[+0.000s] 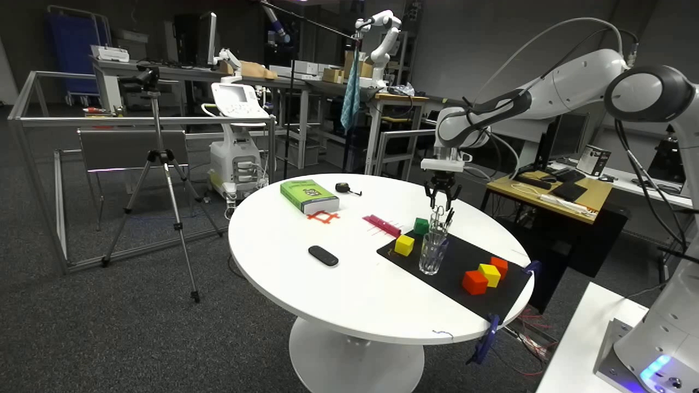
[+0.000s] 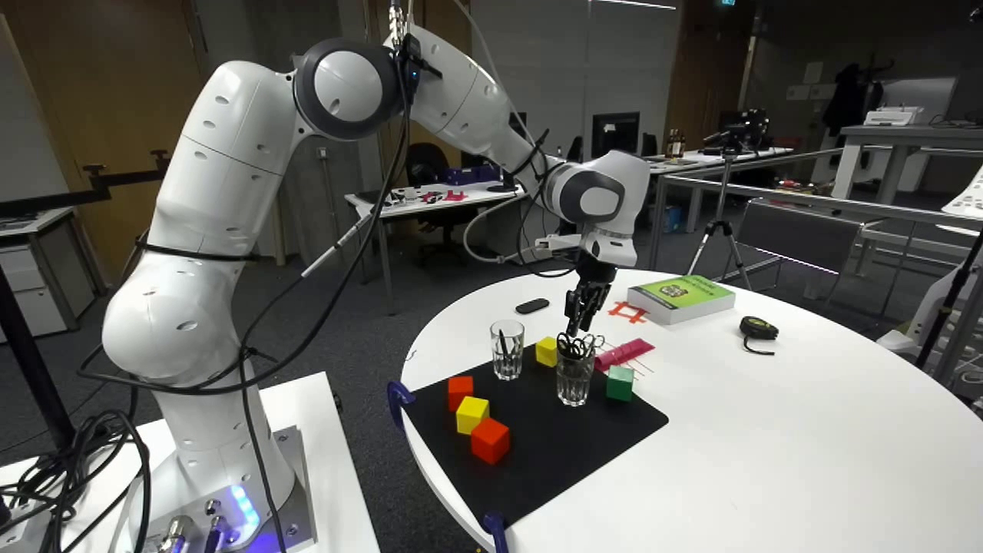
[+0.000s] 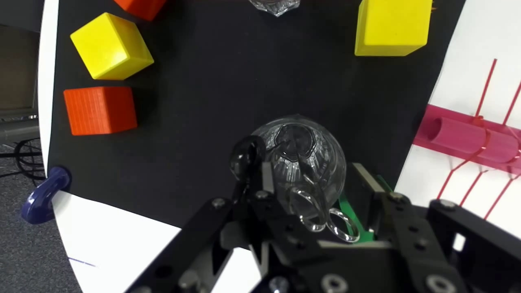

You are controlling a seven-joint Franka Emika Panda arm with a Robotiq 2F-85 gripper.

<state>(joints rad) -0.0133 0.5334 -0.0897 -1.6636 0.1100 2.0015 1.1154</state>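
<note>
Nearest the camera in the wrist view is the black gripper point(image 3: 315, 173). Its two fingers point(image 3: 267, 179) are spread, and the silver scissors point(image 3: 320, 202) show in the gap between them, not pinched. The black scissors point(image 3: 236, 160) poke up just outside one finger; I can't tell if they touch it. Both scissors stand in a clear glass point(image 3: 336, 162) with their handles up. In both exterior views the gripper points down, right above this glass.

The clear glass stands on a black mat point(image 2: 553, 445), on a round white table point(image 2: 806, 430). A green block point(image 2: 620, 384) sits near it, and so does a yellow block point(image 2: 546, 352). A second glass point(image 2: 517, 361) has a thin dark stick point(image 2: 503, 339) inside. Two red blocks point(image 2: 490, 442) sit with another yellow block point(image 2: 472, 415) between them. Just beside the mat lies a pink roll point(image 2: 623, 353). Farther off are a fat green book point(image 2: 683, 298), a tape measure point(image 2: 759, 329) and a black thing point(image 2: 532, 306) shaped like a remote. Two blue clamps point(image 1: 486, 341) sit on the table's edge.
</note>
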